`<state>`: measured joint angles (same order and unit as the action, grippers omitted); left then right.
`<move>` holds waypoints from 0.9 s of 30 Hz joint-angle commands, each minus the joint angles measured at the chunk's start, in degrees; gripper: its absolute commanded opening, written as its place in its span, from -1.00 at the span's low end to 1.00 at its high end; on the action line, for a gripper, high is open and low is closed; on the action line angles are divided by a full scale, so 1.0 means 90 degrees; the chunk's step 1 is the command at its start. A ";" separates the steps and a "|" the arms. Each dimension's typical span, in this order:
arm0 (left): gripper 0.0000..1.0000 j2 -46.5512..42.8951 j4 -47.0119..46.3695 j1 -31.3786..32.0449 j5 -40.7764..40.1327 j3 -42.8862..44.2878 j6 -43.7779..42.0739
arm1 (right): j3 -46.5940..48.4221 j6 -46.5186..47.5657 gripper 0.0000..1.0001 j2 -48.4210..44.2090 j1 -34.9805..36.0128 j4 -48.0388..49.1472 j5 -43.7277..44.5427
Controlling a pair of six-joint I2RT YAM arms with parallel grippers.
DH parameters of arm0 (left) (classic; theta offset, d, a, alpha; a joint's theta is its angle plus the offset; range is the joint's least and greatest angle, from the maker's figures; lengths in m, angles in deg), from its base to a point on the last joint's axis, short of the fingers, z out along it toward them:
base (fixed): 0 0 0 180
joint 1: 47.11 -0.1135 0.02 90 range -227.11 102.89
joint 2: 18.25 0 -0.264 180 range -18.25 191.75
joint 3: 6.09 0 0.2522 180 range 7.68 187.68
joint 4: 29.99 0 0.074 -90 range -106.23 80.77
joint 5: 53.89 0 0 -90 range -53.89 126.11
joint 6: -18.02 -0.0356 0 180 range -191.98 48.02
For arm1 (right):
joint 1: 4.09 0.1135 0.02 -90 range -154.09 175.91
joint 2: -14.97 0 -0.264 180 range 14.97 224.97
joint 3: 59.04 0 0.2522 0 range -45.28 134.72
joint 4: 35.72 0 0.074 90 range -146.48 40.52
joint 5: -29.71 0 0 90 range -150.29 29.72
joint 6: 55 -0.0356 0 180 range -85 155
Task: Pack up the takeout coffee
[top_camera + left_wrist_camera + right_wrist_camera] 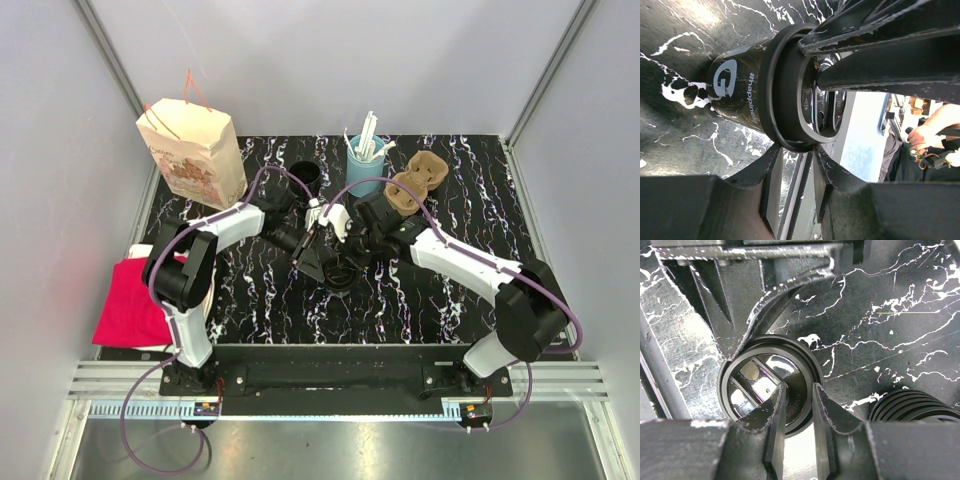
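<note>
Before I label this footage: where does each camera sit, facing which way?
Top: above and behind, looking down on the table; both arms show.
Left wrist: looks along the left claw at the side of the cup.
Right wrist: looks down past the right claw onto the lid.
Shared: both wrist views show that cup.

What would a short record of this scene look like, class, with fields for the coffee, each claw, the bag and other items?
coffee: takeout coffee, lidded, upright between both claws
left claw: at the rim of its lid, grip unclear
right claw: over the lid from above, grip unclear
bag: paper bag, upright, far left
other items: lidless cup, blue cup of straws, cardboard carrier, pink cloth
</note>
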<state>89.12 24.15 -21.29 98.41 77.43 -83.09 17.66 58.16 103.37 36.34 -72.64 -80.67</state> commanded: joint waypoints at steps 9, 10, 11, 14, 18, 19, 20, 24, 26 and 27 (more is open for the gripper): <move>-0.53 0.0550 -0.0326 0.0510 -0.2010 -0.0026 -0.0474 | -0.0538 0.0210 -0.60 0.0188 0.0128 -0.0239 0.0350; -0.53 0.0541 -0.0327 0.0510 -0.2030 -0.0026 -0.0474 | -0.0548 0.0229 -0.60 0.0188 0.0128 -0.0230 0.0380; -0.53 0.0521 -0.0336 0.0500 -0.2020 -0.0045 -0.0464 | -0.0567 0.0249 -0.60 0.0158 0.0128 -0.0220 0.0399; -0.52 0.0462 -0.0473 0.0510 -0.2078 -0.0114 -0.0435 | -0.0645 0.0288 -0.60 0.0139 0.0137 -0.0200 0.0477; -0.53 0.0482 -0.0493 0.0519 -0.2313 -0.0114 -0.0396 | -0.0743 0.0376 -0.61 0.0080 0.0186 -0.0142 0.0633; -0.53 0.0453 -0.0512 0.0529 -0.2362 -0.0114 -0.0406 | -0.0753 0.0386 -0.61 0.0070 0.0205 -0.0122 0.0672; -0.53 0.0433 -0.0522 0.0548 -0.2449 -0.0124 -0.0406 | -0.0772 0.0405 -0.61 0.0061 0.0225 -0.0084 0.0721; -0.55 0.0482 -0.0522 0.0588 -0.2870 -0.0114 -0.0357 | -0.0870 0.0571 -0.61 0.0129 0.0303 -0.0025 0.1033; -0.56 0.0501 -0.0522 0.0597 -0.2957 -0.0095 -0.0328 | -0.0928 0.0630 -0.61 0.0148 0.0313 0.0004 0.1112; -0.56 0.0540 -0.0512 0.0607 -0.3025 -0.0085 -0.0308 | -0.0977 0.0688 -0.61 0.0148 0.0323 0.0014 0.1170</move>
<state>88.95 26.31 -19.30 93.54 78.96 -80.58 13.48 61.68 100.60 38.13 -68.51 -77.06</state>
